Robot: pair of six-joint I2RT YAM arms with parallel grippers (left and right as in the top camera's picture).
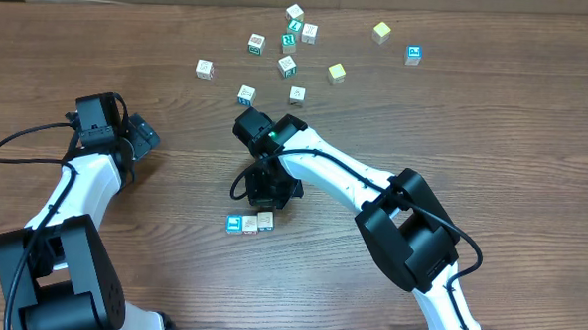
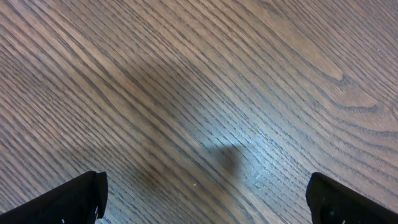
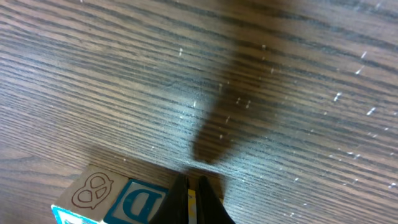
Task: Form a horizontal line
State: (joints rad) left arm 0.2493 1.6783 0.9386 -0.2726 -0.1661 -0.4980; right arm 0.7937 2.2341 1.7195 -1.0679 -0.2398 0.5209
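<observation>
The horizontal line (image 1: pixel 250 224) lies near the table's front centre. It shows as a short row of touching cubes: a blue-faced one on the left, a whitish one, then a cream one. My right gripper (image 1: pixel 271 202) hangs shut just above the row's right end. In the right wrist view the shut gripper (image 3: pixel 193 194) stands beside a blue D cube (image 3: pixel 140 205) and a pretzel-face cube (image 3: pixel 93 190). A yellow sliver shows in the slit between the fingers. My left gripper (image 1: pixel 146 137) is open far to the left, over bare wood (image 2: pixel 205 190).
Several loose letter cubes lie scattered along the table's far side, from a white one (image 1: pixel 205 69) to a blue one (image 1: pixel 413 54). The nearest two (image 1: pixel 245 93) (image 1: pixel 297 95) sit just behind the right arm's wrist. A black cable (image 1: pixel 22 138) loops left of the left arm.
</observation>
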